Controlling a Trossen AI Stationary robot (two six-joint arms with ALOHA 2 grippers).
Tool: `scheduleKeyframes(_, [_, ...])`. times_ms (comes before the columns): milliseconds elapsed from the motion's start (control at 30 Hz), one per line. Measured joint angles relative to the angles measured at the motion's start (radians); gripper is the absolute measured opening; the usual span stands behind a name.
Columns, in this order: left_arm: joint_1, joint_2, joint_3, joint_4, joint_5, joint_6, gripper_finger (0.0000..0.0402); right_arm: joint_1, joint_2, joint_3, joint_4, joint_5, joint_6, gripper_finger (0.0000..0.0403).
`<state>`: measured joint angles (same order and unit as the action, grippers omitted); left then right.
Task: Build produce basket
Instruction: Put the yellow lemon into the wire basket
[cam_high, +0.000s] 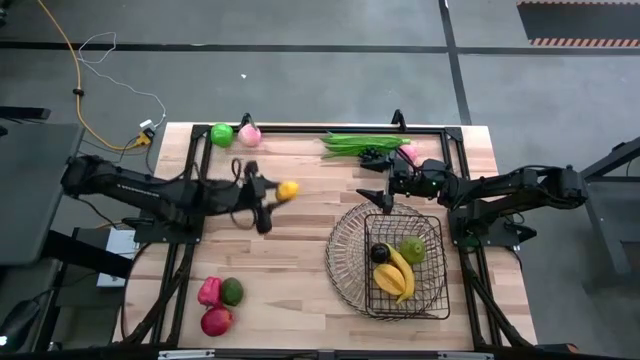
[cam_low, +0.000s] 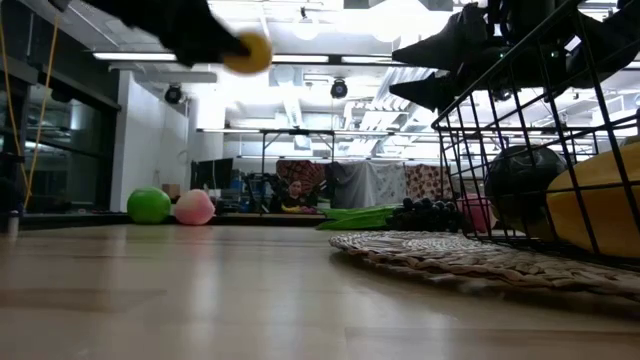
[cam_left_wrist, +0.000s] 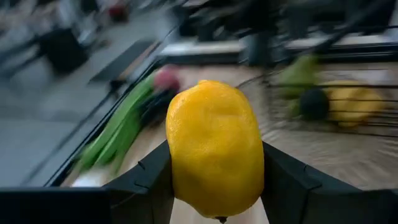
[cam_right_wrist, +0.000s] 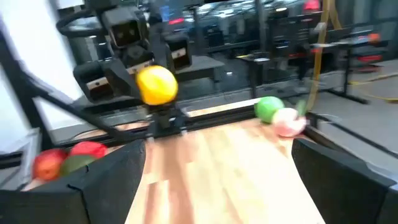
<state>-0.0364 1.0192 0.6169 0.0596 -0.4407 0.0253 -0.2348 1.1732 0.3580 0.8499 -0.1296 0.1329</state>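
Up off the table, the left gripper (cam_high: 280, 193) clamps a yellow lemon (cam_high: 288, 189) between its two dark fingers (cam_left_wrist: 144, 186); the left wrist view shows the fruit pinched at its sides, and the low view shows the lemon (cam_low: 247, 53) well clear of the wooden table (cam_high: 300, 260). From the table's centre this pair sits at about ten o'clock, near the middle. The right gripper (cam_high: 378, 196) hangs at about one o'clock from centre, just above the far rim of the basket (cam_high: 345, 250), its claw spread wide and holding nothing; its wrist view looks between the parted fingers (cam_right_wrist: 106, 180) across the boards toward the lemon (cam_right_wrist: 157, 85) and the left arm. The wire basket stands at about four o'clock from centre and already holds yellow bananas (cam_high: 400, 275), a green pear (cam_high: 413, 250) and a dark round fruit (cam_high: 379, 253). Long green beans (cam_high: 360, 143), dark grapes (cam_high: 376, 156) and a pink fruit (cam_high: 407, 152) lie along the far edge at about one o'clock. A green apple (cam_high: 221, 134) and a pink peach (cam_high: 250, 134) sit side by side at about eleven o'clock. At about seven o'clock, near the front corner, a red pepper (cam_high: 209, 291), an avocado (cam_high: 232, 291) and a red apple (cam_high: 216, 321) cluster closely together.
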Motion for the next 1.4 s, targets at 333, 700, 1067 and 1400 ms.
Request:
scheduleKeyframes(333, [-0.029,0.239,0.0,0.206,0.174,0.159,0.0173,0.0,0.0,0.0,-0.003,-0.034,-0.002,0.0392])
scheduleKeyframes(700, [0.105,-0.001,-0.235,0.452,0.309,0.143,0.0173,0.0,0.0,0.0,-0.021,-0.036,-0.003,0.0392])
scheduleKeyframes(1067, [0.168,-0.158,-0.409,0.618,0.291,0.088,0.0173,0.0,0.0,0.001,-0.014,-0.048,-0.003,0.0392])
scheduleKeyframes(1400, [0.168,-0.158,-0.409,0.619,0.31,0.101,0.0173,0.0,0.0,0.001,-0.015,-0.049,-0.029,0.0392])
